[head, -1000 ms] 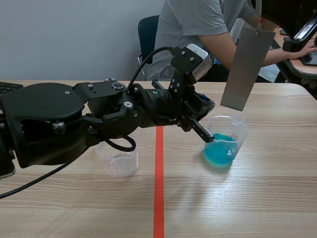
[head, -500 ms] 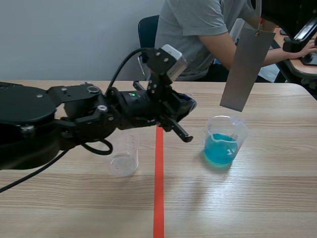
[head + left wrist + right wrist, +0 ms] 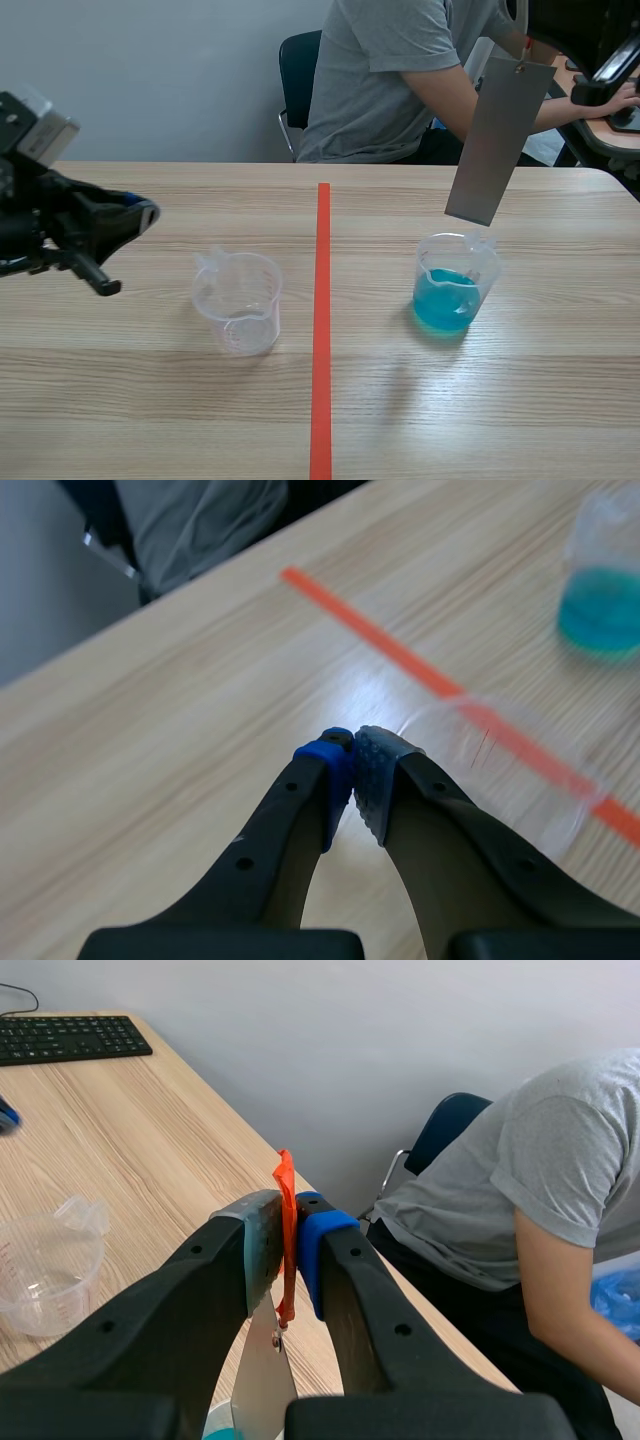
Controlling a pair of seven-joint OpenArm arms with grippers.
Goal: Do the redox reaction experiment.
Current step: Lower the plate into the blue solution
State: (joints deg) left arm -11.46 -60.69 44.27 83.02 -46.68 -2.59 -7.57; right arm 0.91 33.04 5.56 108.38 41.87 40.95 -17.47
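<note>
Worktop (image 3: 480, 400), near side: red tape line (image 3: 322, 330) runs away down the middle. Left of the line is an empty clear cup (image 3: 240, 305); right of it is a cup of blue liquid (image 3: 452, 290). Left pincer (image 3: 352, 752) sits low at the far left, well apart from the empty cup, clenched on nothing with pads touching. Right pincer (image 3: 290, 1215) is raised, grasping an orange tag (image 3: 286, 1175). A grey metal sheet (image 3: 495, 140) hangs from the tag above the blue cup, tilted, its lower edge clear of the liquid. Far side: seated person (image 3: 400, 70).

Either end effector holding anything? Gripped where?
Right end effector pinches the orange tag at the top of the grey metal sheet. Left end effector is shut on nothing.
</note>
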